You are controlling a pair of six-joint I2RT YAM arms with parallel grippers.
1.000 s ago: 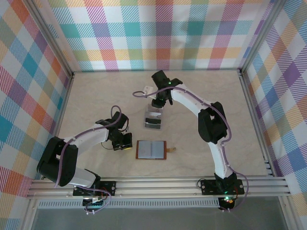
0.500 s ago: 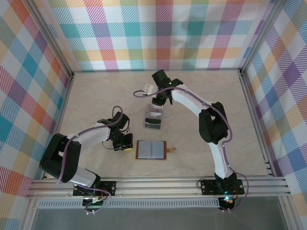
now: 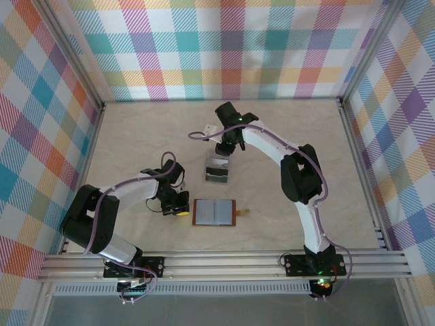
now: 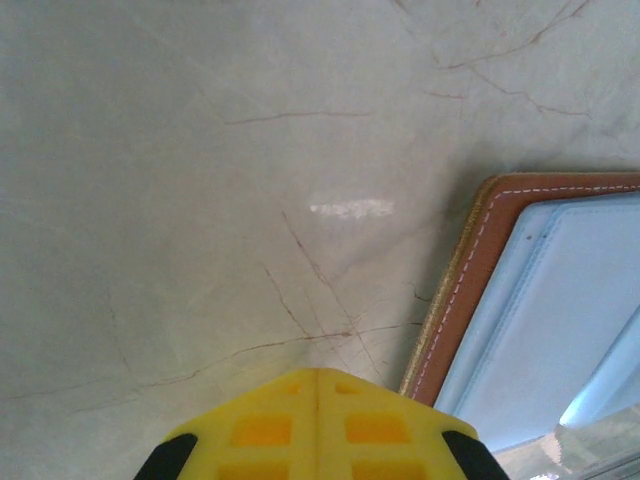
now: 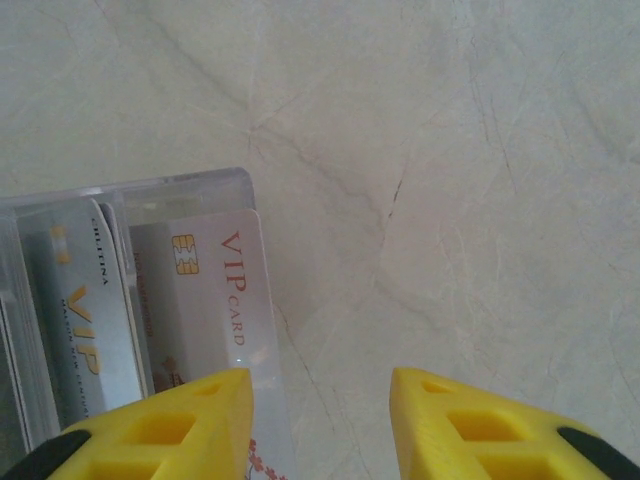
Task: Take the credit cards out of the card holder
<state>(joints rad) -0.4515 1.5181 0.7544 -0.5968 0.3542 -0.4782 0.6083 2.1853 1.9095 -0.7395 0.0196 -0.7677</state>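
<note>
The brown card holder [image 3: 214,212] lies open and flat on the table, its grey-blue pockets [image 4: 540,310] facing up and its stitched leather rim [image 4: 470,270] in the left wrist view. My left gripper [image 3: 178,204] rests just left of it, its yellow fingers [image 4: 318,385] shut with nothing held. Two pale credit cards [image 5: 210,290] marked VIP stand inside a clear plastic box [image 3: 217,170]. My right gripper [image 5: 320,385] hovers at the far end of that box, open, with bare table between its fingers. In the top view the right gripper [image 3: 227,144] is just beyond the box.
The marble-patterned tabletop [image 3: 285,136] is fenced by metal rails and checked cloth walls. The card holder's strap tab [image 3: 241,212] sticks out to its right. A second card [image 5: 85,330] leans in the box's left compartment.
My left gripper has barely shifted beside the card holder, and that arm's elbow has swung in. The right gripper has barely moved above the clear box.
</note>
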